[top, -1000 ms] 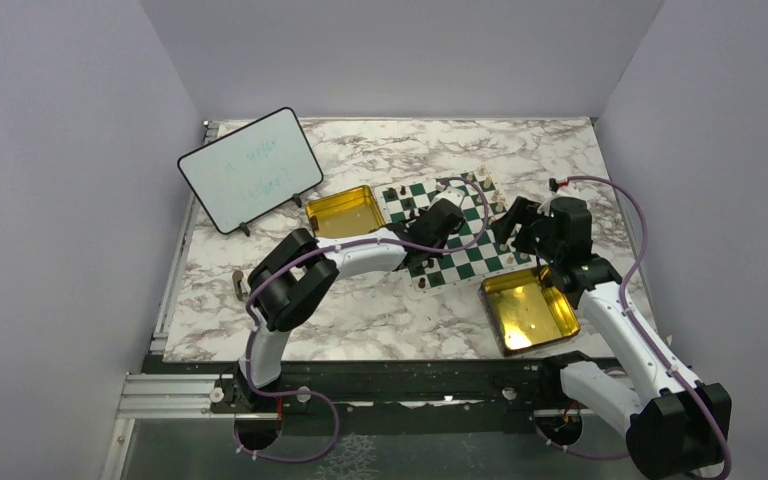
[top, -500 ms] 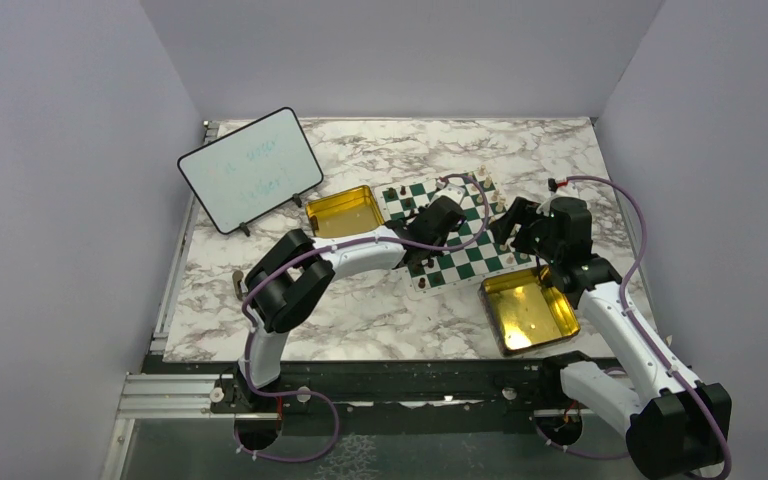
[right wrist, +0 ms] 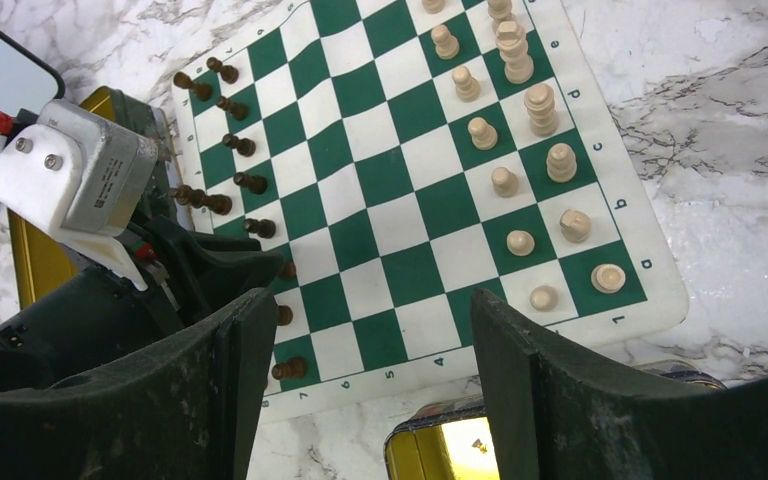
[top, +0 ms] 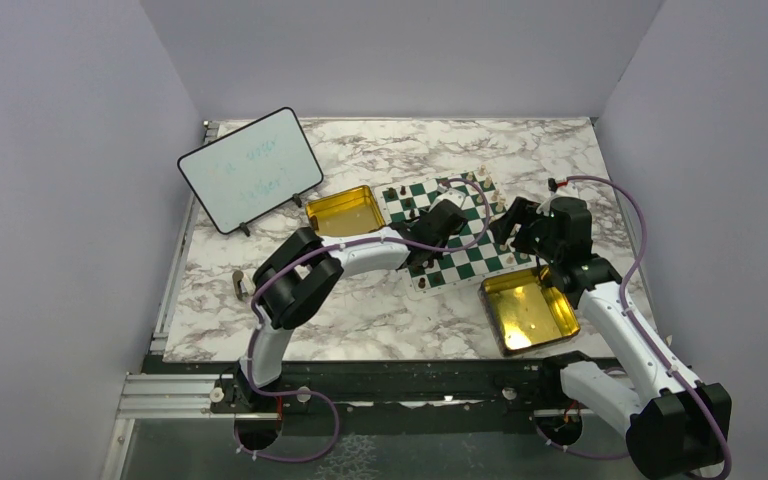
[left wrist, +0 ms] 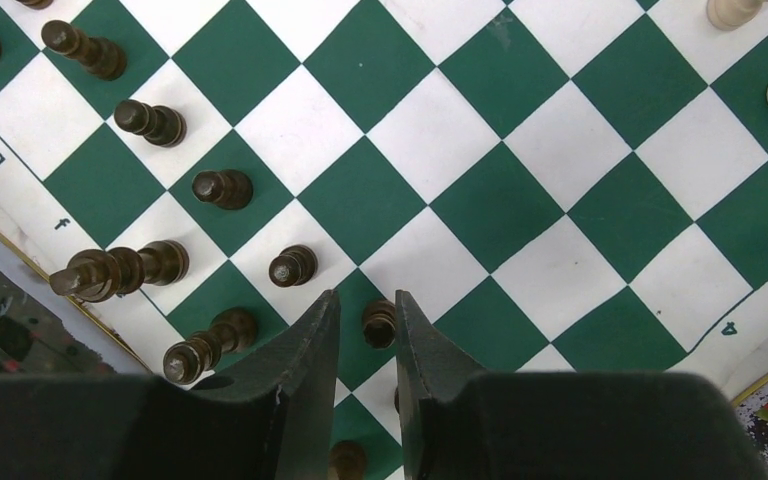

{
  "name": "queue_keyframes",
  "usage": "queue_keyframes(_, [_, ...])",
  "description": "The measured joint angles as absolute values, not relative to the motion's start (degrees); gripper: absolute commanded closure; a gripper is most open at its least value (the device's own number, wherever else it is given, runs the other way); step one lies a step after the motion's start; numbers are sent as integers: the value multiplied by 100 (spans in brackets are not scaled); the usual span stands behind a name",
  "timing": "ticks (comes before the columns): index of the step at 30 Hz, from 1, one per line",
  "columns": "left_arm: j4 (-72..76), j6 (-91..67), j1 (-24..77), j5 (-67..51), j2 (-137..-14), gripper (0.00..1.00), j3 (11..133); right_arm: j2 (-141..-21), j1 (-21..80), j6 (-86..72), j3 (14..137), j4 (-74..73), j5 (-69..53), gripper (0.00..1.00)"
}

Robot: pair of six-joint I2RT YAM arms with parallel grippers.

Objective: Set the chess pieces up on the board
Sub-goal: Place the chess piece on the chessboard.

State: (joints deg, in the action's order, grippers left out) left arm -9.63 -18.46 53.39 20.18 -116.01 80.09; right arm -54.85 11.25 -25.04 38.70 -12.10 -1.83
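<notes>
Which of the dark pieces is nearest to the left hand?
The dark pawn right between the fingertips of the left hand; the other dark pieces stand farther from the tips.

The board (left wrist: 520,190) border reads g, f, 4.

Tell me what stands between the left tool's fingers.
A dark brown pawn stands on the board between the fingers of the left tool, shown in the left wrist view; whether they clamp it is unclear.
</notes>
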Motion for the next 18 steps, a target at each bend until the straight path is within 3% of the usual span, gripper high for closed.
queue_keyframes(18, [-947, -1927, 5332, 2018, -11649, 74, 7999, -5485, 1125, -2504, 3872, -1210, -183, 25])
